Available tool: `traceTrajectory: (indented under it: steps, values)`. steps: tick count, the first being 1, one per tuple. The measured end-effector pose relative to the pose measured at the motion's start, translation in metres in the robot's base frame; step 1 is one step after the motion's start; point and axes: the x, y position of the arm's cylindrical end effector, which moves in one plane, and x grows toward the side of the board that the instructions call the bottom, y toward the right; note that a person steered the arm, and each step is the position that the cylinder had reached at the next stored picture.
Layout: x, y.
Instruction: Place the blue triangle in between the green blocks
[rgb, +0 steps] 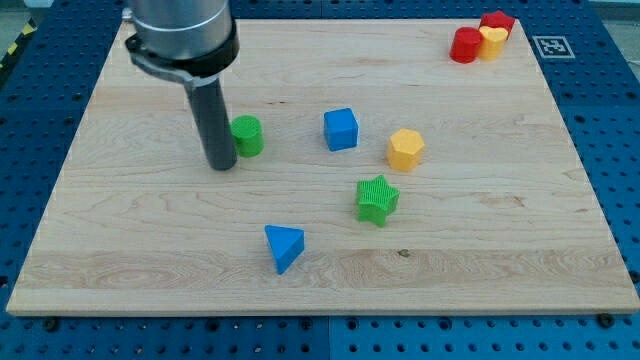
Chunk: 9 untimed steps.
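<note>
The blue triangle (283, 246) lies on the wooden board toward the view's bottom, left of centre. A green cylinder (247, 135) stands at the upper left of centre. A green star (377, 199) lies right of centre, up and to the right of the triangle. My tip (221, 165) rests on the board just left of the green cylinder, close to or touching it, and well above the blue triangle.
A blue cube (341, 129) sits between the green blocks and a yellow hexagon (405, 149) above and to the right of the green star. A red cylinder (465, 45), a yellow heart-shaped block (491, 41) and a red block (498, 21) cluster at the top right corner of the board (120, 240).
</note>
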Motion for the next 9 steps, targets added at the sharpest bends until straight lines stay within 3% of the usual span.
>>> traceTrajectory:
  steps: [2,4,6,7,9]
  values:
    - [0.117,0.012]
    - [0.127,0.046]
    - [0.124,0.124]
    - [0.124,0.095]
    - [0.123,0.093]
